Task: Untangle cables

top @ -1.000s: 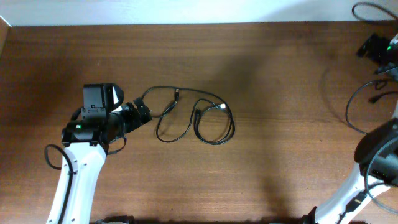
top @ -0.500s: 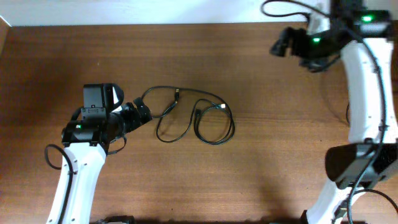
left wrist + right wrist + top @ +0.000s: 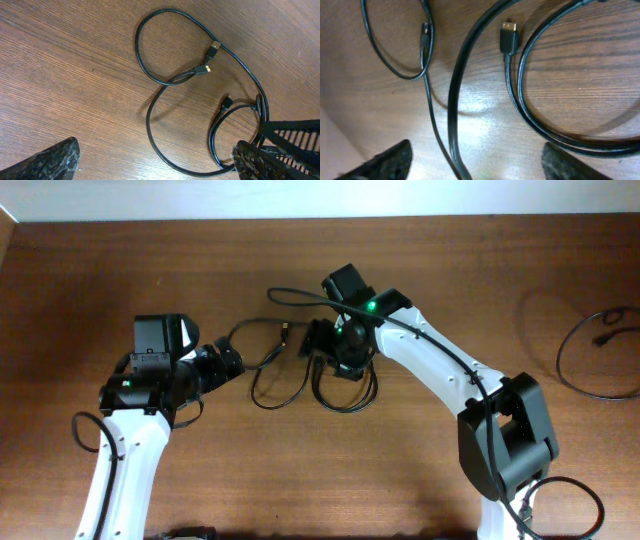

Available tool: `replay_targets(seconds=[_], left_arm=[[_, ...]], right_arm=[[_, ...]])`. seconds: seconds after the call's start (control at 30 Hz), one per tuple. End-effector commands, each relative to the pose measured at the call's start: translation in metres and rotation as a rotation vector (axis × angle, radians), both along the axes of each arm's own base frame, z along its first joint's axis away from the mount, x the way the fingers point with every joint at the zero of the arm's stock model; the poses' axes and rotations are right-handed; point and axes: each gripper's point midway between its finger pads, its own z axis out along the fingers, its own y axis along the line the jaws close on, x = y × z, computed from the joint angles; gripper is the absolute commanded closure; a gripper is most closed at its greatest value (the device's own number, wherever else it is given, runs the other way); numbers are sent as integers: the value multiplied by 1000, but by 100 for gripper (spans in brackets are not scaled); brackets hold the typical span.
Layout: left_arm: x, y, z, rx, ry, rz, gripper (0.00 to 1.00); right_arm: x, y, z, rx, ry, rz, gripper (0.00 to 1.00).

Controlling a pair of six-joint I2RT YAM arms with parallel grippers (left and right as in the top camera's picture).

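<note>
The cables (image 3: 300,385) are thin black cords lying in overlapping loops on the wooden table, with small plugs near the middle. My left gripper (image 3: 232,365) is open at the left end of the loops. In the left wrist view its fingers (image 3: 160,167) straddle a lower loop, and two gold-tipped plugs (image 3: 210,57) lie farther off. My right gripper (image 3: 335,362) is open and hovers low over the middle of the bundle. In the right wrist view its fingers (image 3: 477,167) frame several cords and two plugs (image 3: 508,39).
A separate black cord loop (image 3: 600,355) lies at the table's right edge. The right arm (image 3: 440,365) stretches across the middle right of the table. Its thick wire (image 3: 290,295) arches over the cables' far side. The table's back edge (image 3: 300,218) meets a white wall.
The right arm has swung in from the far right and back, and its gripper now sits over the middle of the cables. The left arm and the cables have not moved.
</note>
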Motion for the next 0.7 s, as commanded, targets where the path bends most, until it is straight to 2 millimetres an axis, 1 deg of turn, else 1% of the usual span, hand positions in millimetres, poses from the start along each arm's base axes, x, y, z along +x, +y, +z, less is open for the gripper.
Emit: replay_targets(seconds=[0.0,0.07,0.13,0.2,0.23,0.27,0.33,0.37,0.4,0.43,0.47,0.57,0.6,0.63,0.67], left_arm=[[1,-1,1,2,-4,-18,1],[1,-1,1,2,-4,-18,1],[1,-1,1,3,-4,-18,1],[1,-1,1,3,-4,-18,1],[1,-1,1,3,-4,-18,1],[1,-1,1,3,-4,-18,1],[1,-1,1,3,-4,-18,1],[1,-1,1,3,-4,-18,1],[1,-1,1,3,-4,-18,1],[1,-1,1,3,-4,-18,1],[1,-1,1,3,-4,-18,1],[1,-1,1,3,-4,-18,1],[1,-1,1,2,-4,-18,1],[1,-1,1,3,-4,-18,1],[1,-1,1,3,-4,-18,1]], right_arm=[[-6,0,-8,-53,-17,-4,36],[-13,6,-10,-57,-13,14,37],[-21,13,-18,-63,-20,38,37],[-21,24,-21,-42,-60,57,37],[-22,25,-22,-52,-66,59,46],[-22,25,-22,-55,-68,61,58],[-22,25,-22,-55,-67,62,94],[-23,25,-19,-45,-62,61,96],[-22,25,-15,-28,-59,59,96],[-18,21,-7,-14,-70,53,96],[-13,16,6,0,-102,52,96],[7,-6,58,-48,-296,-8,96],[13,-14,83,-61,-381,-32,96],[17,-23,114,-64,-475,-46,96],[20,-32,152,-65,-582,-61,96]])
